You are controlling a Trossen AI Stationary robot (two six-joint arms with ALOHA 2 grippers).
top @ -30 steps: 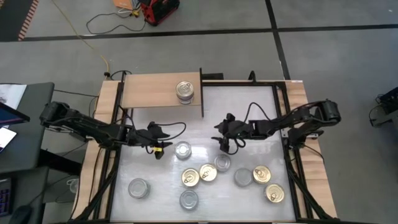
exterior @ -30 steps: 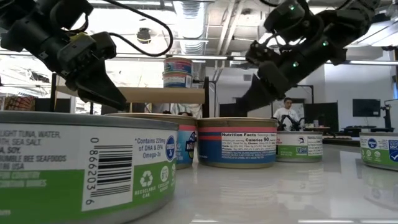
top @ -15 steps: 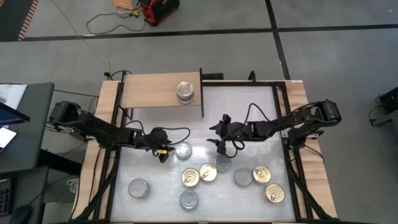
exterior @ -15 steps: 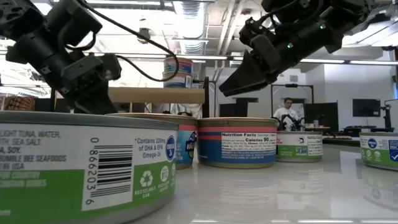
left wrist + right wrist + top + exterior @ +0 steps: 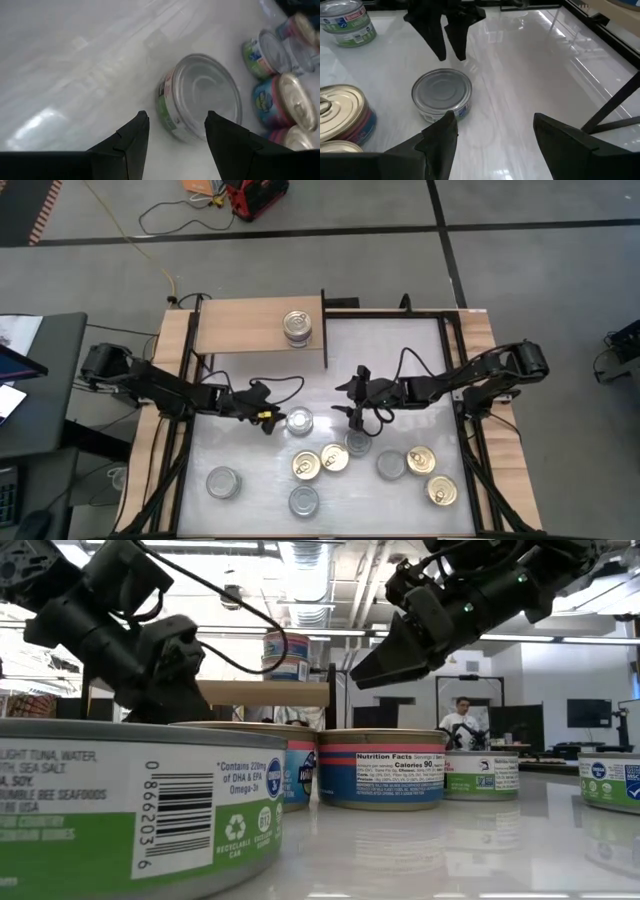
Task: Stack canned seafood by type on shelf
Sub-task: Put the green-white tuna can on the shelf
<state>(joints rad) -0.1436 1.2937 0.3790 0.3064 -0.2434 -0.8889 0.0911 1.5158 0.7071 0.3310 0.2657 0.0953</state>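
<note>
Two tins stand stacked [image 5: 297, 327] on the light wooden shelf [image 5: 250, 330] at the table's far left, next to its dark upright panel [image 5: 324, 330]. Several more tins, gold-lidded [image 5: 306, 466] and silver-lidded [image 5: 390, 465], stand spread over the white table. My left gripper [image 5: 268, 420] is open, low, just left of a silver-lidded tin with a green label [image 5: 298, 421]. In the left wrist view that tin [image 5: 200, 97] lies just ahead of the open left gripper [image 5: 176, 130]. My right gripper [image 5: 352, 405] hangs open above the table, right of this tin [image 5: 442, 95].
The stacked tins [image 5: 285, 655] show behind both arms in the low view. A silver tin [image 5: 358, 443] and two gold ones [image 5: 335, 457] stand close by on the near side of the green-labelled tin. Other tins lie toward the near edge [image 5: 223, 482]. The table's far right part is bare.
My left gripper has sunk toward the table, rolled about its own line, and gone right toward the silver-lidded tin. My right gripper has risen a little and shifted toward the table's left. That silver-lidded tin has moved a little to the right.
</note>
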